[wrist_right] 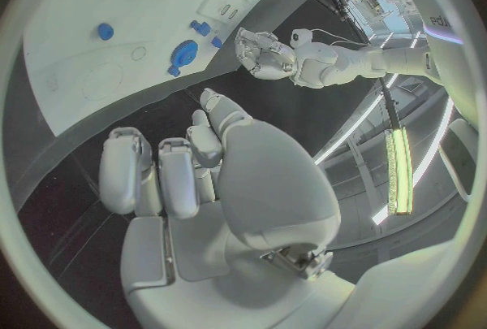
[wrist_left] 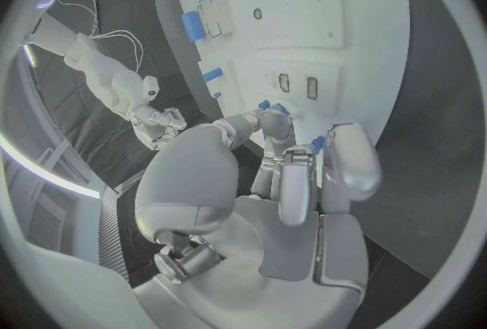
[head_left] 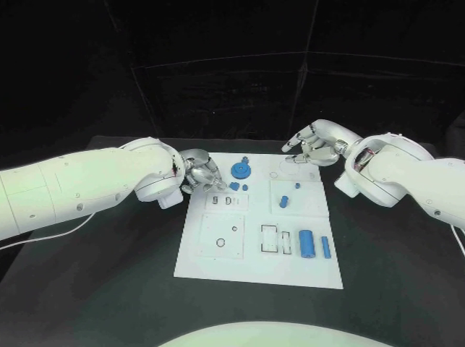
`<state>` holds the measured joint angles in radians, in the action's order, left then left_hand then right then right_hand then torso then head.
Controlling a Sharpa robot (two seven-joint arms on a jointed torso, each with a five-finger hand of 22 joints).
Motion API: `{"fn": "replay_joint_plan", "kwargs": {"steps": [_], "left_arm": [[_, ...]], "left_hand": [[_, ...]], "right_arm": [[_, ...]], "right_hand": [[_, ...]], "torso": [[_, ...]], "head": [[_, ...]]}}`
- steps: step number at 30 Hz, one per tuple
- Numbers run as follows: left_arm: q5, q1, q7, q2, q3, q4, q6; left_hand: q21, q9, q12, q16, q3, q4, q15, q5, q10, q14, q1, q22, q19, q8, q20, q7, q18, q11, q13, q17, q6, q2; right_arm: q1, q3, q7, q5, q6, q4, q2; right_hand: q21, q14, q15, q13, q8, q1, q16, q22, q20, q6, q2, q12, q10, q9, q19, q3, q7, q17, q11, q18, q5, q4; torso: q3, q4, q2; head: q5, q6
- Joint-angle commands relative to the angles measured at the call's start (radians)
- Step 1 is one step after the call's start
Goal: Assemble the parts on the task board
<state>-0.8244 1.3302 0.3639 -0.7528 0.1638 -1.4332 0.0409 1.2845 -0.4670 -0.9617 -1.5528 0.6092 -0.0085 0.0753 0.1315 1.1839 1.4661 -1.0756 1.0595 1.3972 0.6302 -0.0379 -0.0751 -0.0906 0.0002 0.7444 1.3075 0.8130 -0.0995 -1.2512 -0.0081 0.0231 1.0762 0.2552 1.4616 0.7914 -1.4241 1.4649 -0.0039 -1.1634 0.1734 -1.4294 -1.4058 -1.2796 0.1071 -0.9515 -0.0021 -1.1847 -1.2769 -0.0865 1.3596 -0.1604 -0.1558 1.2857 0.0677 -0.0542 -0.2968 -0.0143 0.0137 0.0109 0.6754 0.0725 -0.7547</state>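
Head view: black table (head_left: 107, 289) carries the white task board (head_left: 217, 264) at its middle. Left hand (head_left: 199, 173) sits at the board's left edge, fingers curled near small blue parts (head_left: 234, 186); whether it grips anything, I cannot tell. Right hand (head_left: 314, 147) hovers past the far right corner, fingers curled, empty. A blue disc (head_left: 241, 170) and blue cylinder (head_left: 306, 243) lie on the board. No writing is legible.
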Motion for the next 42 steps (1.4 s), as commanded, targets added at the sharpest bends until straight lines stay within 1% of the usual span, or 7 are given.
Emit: {"fn": "replay_joint_plan", "kwargs": {"steps": [1,9,14,22,29,39,42], "left_arm": [[0.073,0.001,-0.13,-0.016,0.0,-0.01,0.106],[0.22,-0.001,-0.272,-0.06,0.001,-0.032,0.196],[0.39,-0.005,-0.421,-0.085,0.002,-0.042,0.239],[0.589,-0.015,-0.612,-0.107,0.002,-0.043,0.263],[0.648,-0.02,-0.68,-0.112,0.002,-0.043,0.284],[0.703,-0.022,-0.747,-0.115,0.002,-0.054,0.311],[0.713,-0.022,-0.765,-0.115,0.002,-0.056,0.315]], "left_hand": [[-0.028,0.021,0.044,0.012,-0.024,-0.006,-0.01,-0.003,-0.02,0.09,-0.002,-0.039,-0.015,-0.016,-0.003,-0.01,-0.016,0.004,-0.055,0.206,0.007,0.003],[-0.185,0.079,0.128,0.09,-0.062,-0.03,-0.017,0.0,-0.061,0.054,-0.039,-0.259,-0.093,-0.055,-0.01,-0.019,-0.053,0.011,-0.146,0.081,0.023,0.011],[-0.408,0.117,0.212,0.293,-0.051,-0.049,-0.035,0.001,-0.125,-0.052,-0.063,-0.527,-0.209,-0.081,-0.026,-0.04,-0.091,0.032,-0.219,-0.193,0.014,0.022],[-0.494,0.161,0.275,0.457,-0.039,-0.077,-0.056,0.001,-0.167,-0.144,-0.087,-0.583,-0.23,-0.106,-0.047,-0.063,-0.092,0.055,-0.301,-0.395,0.004,0.041],[-0.507,0.17,0.278,0.473,-0.038,-0.083,-0.058,0.001,-0.169,-0.153,-0.092,-0.592,-0.229,-0.108,-0.049,-0.065,-0.093,0.056,-0.315,-0.418,0.005,0.047],[-0.517,0.177,0.279,0.479,-0.034,-0.095,-0.058,0.002,-0.17,-0.155,-0.102,-0.6,-0.224,-0.108,-0.049,-0.065,-0.093,0.057,-0.327,-0.428,0.007,0.055],[-0.519,0.18,0.279,0.481,-0.033,-0.099,-0.058,0.002,-0.171,-0.155,-0.105,-0.602,-0.223,-0.109,-0.049,-0.066,-0.093,0.057,-0.331,-0.431,0.006,0.056]], "right_arm": [[-0.002,0.001,-0.016,0.159,-0.022,-0.004,-0.016],[-0.002,0.001,-0.018,0.397,-0.062,-0.019,-0.074],[-0.002,0.001,-0.013,0.524,-0.126,-0.062,-0.149],[-0.002,0.001,-0.038,0.64,-0.174,-0.154,-0.266],[-0.002,0.001,-0.062,0.675,-0.185,-0.208,-0.323],[-0.001,0.0,-0.078,0.703,-0.234,-0.249,-0.377],[-0.001,-0.014,-0.076,0.712,-0.252,-0.258,-0.385]], "right_hand": [[0.004,0.047,-0.006,0.001,0.003,-0.012,0.001,-0.003,-0.005,-0.014,0.0,0.005,0.004,0.002,0.002,-0.016,0.001,0.002,-0.004,-0.013,0.007,-0.007],[-0.003,0.05,-0.01,-0.006,-0.006,-0.01,-0.006,-0.019,-0.009,-0.043,-0.015,-0.004,-0.007,0.008,0.013,-0.06,0.007,0.016,-0.008,-0.01,0.028,-0.029],[-0.004,0.051,-0.013,-0.007,-0.022,0.009,-0.006,-0.02,-0.01,-0.041,-0.03,-0.006,-0.01,0.015,0.013,-0.07,0.013,0.018,-0.012,-0.01,0.065,-0.03],[0.0,0.051,-0.023,-0.002,-0.048,0.013,-0.006,-0.016,-0.018,-0.03,-0.04,0.001,-0.004,0.02,0.009,-0.091,0.029,0.019,-0.026,-0.011,0.093,-0.04],[-0.001,0.053,-0.033,-0.008,-0.066,0.017,-0.009,-0.018,-0.026,-0.018,-0.047,-0.004,-0.009,0.021,0.01,-0.103,0.036,0.027,-0.04,-0.011,0.099,-0.046],[-0.004,0.057,-0.047,-0.021,-0.086,0.026,-0.019,-0.024,-0.039,-0.007,-0.06,-0.017,-0.019,0.02,0.014,-0.113,0.048,0.044,-0.057,-0.009,0.107,-0.054],[-0.003,0.058,-0.05,-0.021,-0.092,0.029,-0.02,-0.024,-0.042,-0.003,-0.065,-0.017,-0.019,0.02,0.014,-0.115,0.053,0.047,-0.061,-0.009,0.109,-0.057]], "torso": [[-0.001,0.0011,0.001],[-0.0033,0.0009,0.001],[-0.0033,0.0025,0.001],[-0.0064,0.0026,0.004],[-0.0096,0.0032,0.007],[-0.0073,0.0054,0.007],[-0.0058,0.0037,0.006]], "head": [[-0.001,0.004],[-0.003,0.009],[-0.006,0.013],[-0.008,0.02],[-0.007,0.02],[0.001,0.014],[0.005,0.012]]}}
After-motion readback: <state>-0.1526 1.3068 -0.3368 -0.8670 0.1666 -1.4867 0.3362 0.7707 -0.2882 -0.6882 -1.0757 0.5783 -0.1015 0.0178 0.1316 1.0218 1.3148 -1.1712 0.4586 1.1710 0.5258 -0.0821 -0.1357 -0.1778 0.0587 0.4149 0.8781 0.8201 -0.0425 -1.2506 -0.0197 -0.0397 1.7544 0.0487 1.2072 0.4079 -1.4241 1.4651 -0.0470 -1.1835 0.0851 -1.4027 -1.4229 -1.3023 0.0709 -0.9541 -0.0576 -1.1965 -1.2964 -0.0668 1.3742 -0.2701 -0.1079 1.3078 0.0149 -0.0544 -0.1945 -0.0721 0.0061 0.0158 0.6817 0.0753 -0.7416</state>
